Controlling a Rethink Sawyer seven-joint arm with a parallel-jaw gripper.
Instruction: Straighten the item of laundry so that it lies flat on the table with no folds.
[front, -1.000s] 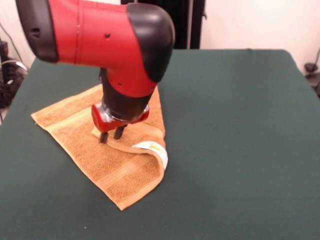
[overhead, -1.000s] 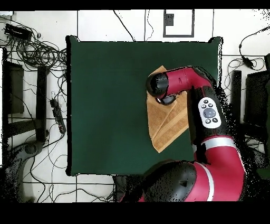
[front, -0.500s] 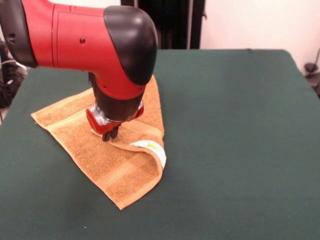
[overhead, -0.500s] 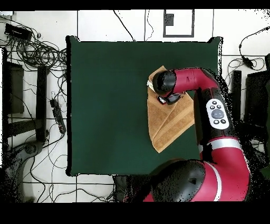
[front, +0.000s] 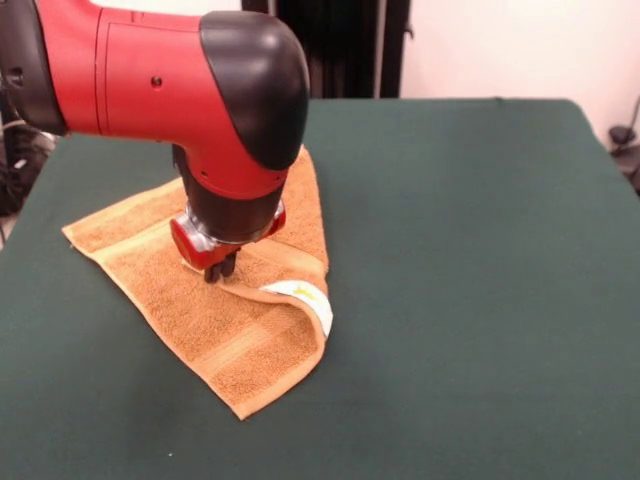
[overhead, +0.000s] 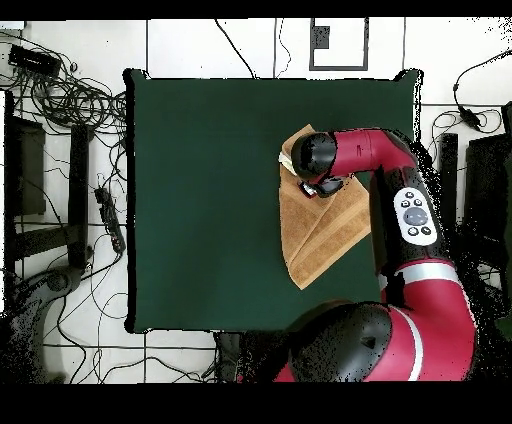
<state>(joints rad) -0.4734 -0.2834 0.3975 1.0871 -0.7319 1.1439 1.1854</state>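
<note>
Pinching a raised fold of the orange-tan towel (front: 225, 320), the gripper (front: 220, 268) is standing upright with its two dark fingers drawn close together, cloth caught between their tips. Directly above the gripper, the red and black arm (front: 190, 90) is reaching in from the upper left of the front view and is hiding the part of the towel behind it. Around the fingertips, the towel is lying partly doubled over on the dark green table (front: 480, 300): one layer is folded across another, and its edge is running from the gripper toward the camera-side right. Just beside the gripper, on that side, a rolled-up corner is showing a white label (front: 305, 296) with a small yellow mark. Farther toward the camera from the gripper, a pointed corner of the towel is resting flat on the felt, crossed by a woven band stripe; another corner is spreading out to the gripper's left in the front view. In the overhead view, the towel (overhead: 318, 228) is lying under the arm (overhead: 400, 200), and the gripper itself is partly showing just below the wrist's black cap.
</note>
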